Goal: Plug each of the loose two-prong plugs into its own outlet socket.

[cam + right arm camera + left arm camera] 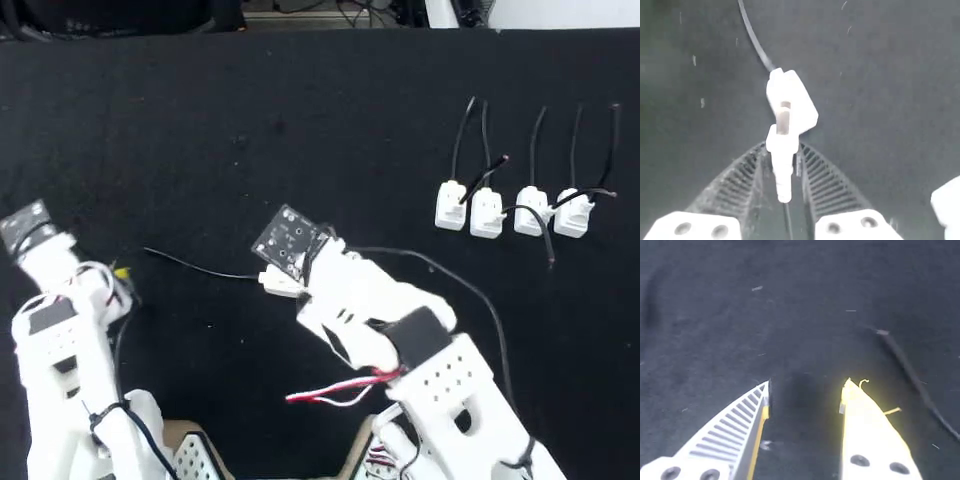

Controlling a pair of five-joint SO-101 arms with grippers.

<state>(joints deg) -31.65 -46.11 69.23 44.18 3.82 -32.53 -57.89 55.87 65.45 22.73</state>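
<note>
My right gripper [290, 284] sits at the middle of the black mat, shut on a white plug [274, 281]. In the right wrist view a white outlet unit shows past the fingertips. The plug's narrow white end is pinched between my gripper's [782, 150] ribbed fingers [827, 180], and a black cord [752, 35] leads away. Four white outlet units [510, 210] with black cords stand in a row at the back right. My left gripper [805, 390] is open over bare mat at the left [115, 283], with nothing between its fingers.
A thin black cord [195, 265] runs left from the white outlet unit at the held plug, and its loose end [883, 333] lies near my left gripper. Another cord [470, 285] curves off to the right. A white object [947, 200] shows at the edge of the right wrist view.
</note>
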